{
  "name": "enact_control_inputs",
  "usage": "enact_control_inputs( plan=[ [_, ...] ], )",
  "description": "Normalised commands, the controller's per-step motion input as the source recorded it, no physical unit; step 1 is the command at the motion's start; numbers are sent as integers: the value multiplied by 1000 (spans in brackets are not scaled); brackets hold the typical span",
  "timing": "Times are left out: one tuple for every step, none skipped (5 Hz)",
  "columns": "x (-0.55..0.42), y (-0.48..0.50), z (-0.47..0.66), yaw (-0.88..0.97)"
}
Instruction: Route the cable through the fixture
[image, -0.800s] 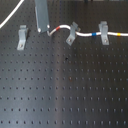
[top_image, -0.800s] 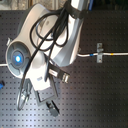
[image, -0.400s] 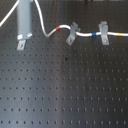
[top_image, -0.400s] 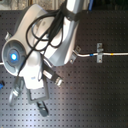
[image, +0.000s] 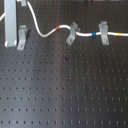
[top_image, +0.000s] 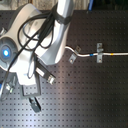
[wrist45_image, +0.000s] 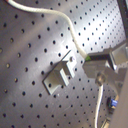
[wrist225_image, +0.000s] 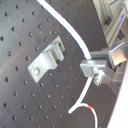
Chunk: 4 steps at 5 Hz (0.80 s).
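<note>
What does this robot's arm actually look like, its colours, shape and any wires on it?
In the second exterior view the arm is bulky, with rounded white shells, a glowing blue round light and black cables looping over it. The gripper is grey. In the first wrist view its jaws are grey metal blocks with a screw.

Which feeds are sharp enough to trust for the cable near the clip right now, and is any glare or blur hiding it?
Both wrist views are soft but show the cable clearly beside the fixture; the tool is blurred at the frame edge. In the first exterior view the cable stands out clearly against the dark table. In the second exterior view the arm hides that stretch.
</note>
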Motion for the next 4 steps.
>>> enact_control_inputs(
  plan=[
    [-436,-24,473,-246],
    [-441,67,365,-9],
    [-372,90,288,0],
    [-334,236,268,0]
  ],
)
